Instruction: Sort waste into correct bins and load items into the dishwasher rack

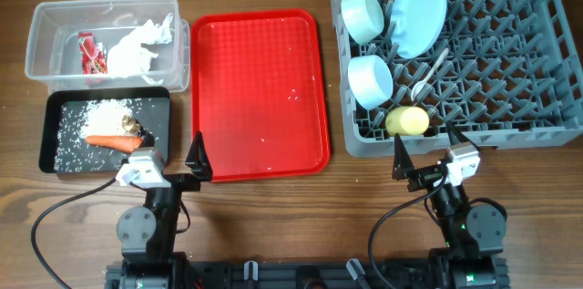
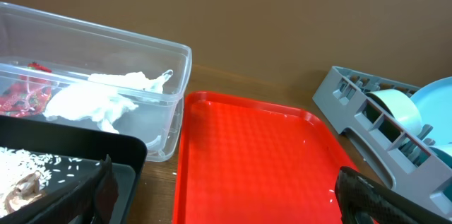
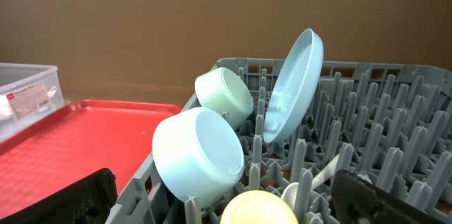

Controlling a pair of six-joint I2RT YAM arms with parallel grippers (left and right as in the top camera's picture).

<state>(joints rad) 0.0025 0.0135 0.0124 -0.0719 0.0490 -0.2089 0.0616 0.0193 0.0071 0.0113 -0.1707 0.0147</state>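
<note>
Grey rack (image 1: 519, 52) directly before right claw (image 1: 425, 147)

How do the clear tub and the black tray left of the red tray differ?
The clear tub is see-through with tall walls; the black tray is opaque and shallower. The tub holds the red wrapper and white tissue; the tray holds rice, the carrot and a brown scrap. Both are rectangular, with similar footprints.
</note>
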